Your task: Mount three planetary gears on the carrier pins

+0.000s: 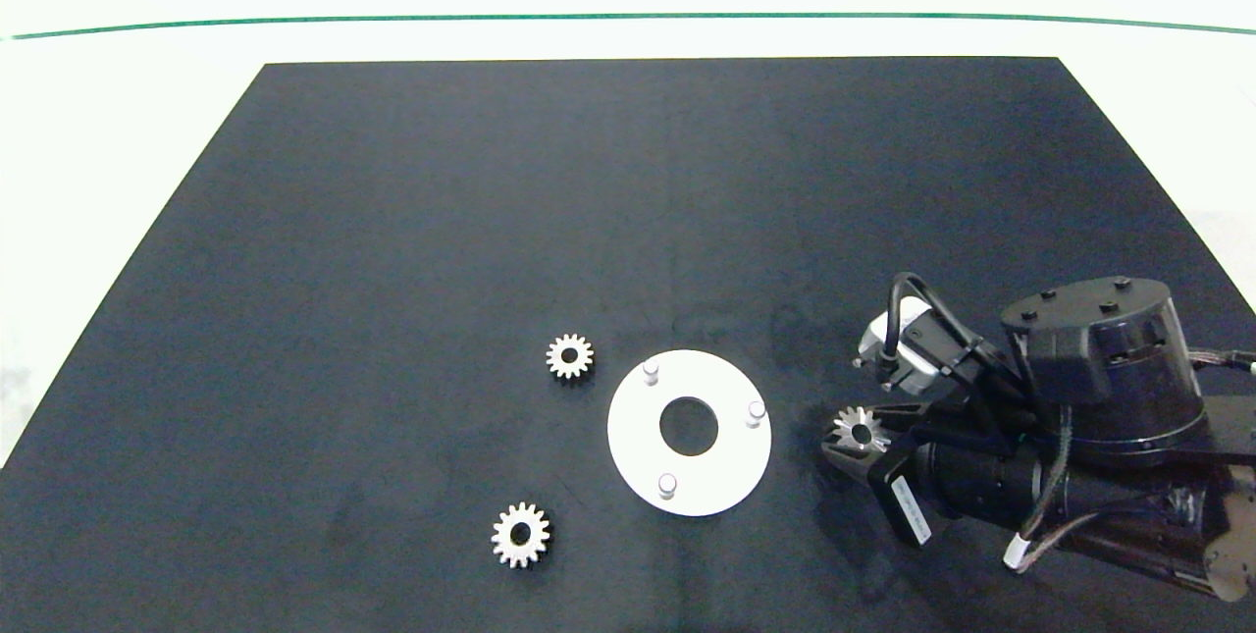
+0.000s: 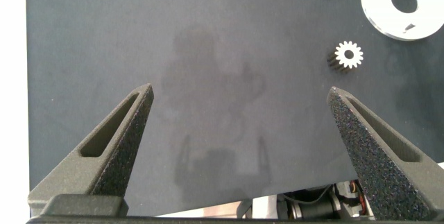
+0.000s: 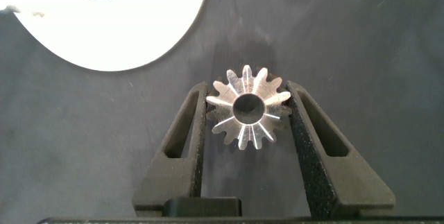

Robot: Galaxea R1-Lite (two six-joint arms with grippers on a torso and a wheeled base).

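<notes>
R gripper point(image 3: 246, 113) has its fingers clamped on one planetary gear point(image 3: 248, 106), bore facing up, w/ the white carrier disc point(image 1: 628, 437) and its nearest pin point(image 1: 756, 411) just ahead of the fingertips; L gripper point(image 2: 239, 102) idle, fingers wide apart.

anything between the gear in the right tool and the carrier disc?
Nothing. In the head view only bare black mat separates the gear held by the right tool from the white disc.
</notes>
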